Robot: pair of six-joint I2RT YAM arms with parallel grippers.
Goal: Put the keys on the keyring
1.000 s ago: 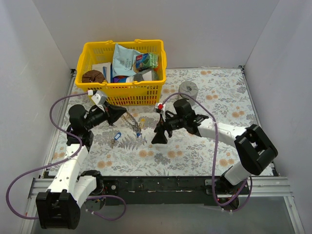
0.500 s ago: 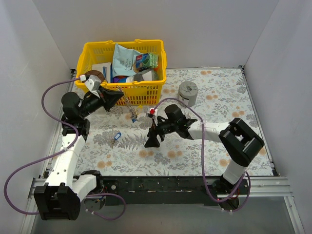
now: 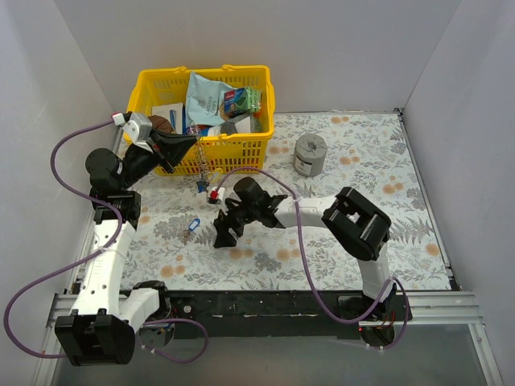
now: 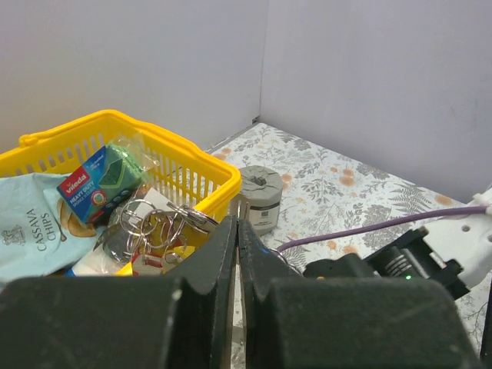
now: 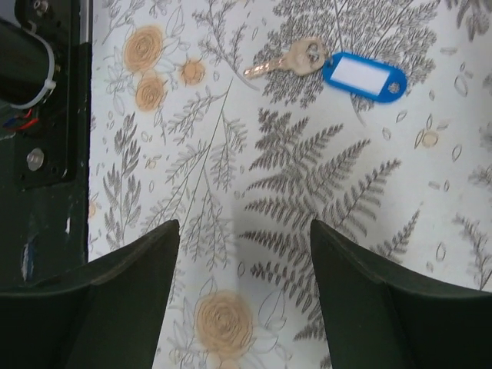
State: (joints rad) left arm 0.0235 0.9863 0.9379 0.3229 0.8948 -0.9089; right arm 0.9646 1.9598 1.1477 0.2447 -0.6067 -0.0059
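Top external view: left gripper [image 3: 191, 145] is up by the yellow basket [image 3: 233, 157], jaws pinched tight on the keyring [image 4: 165, 227], keys dangling below. Right gripper [image 3: 223, 238] hangs wide open over the table [image 3: 362, 161], with a blue-tagged key [image 3: 191, 228] lying just left of it.

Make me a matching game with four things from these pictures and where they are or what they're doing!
Things:
1. blue-tagged key
2. grey cylinder
3. chips bag
4. left tool

Places or states:
A. inside the yellow basket
B. lying flat on the flowery table, on its own
C. standing upright on the table, right of the basket
D. shut on the keyring

Pairs: 1-B, 2-C, 3-A, 4-D
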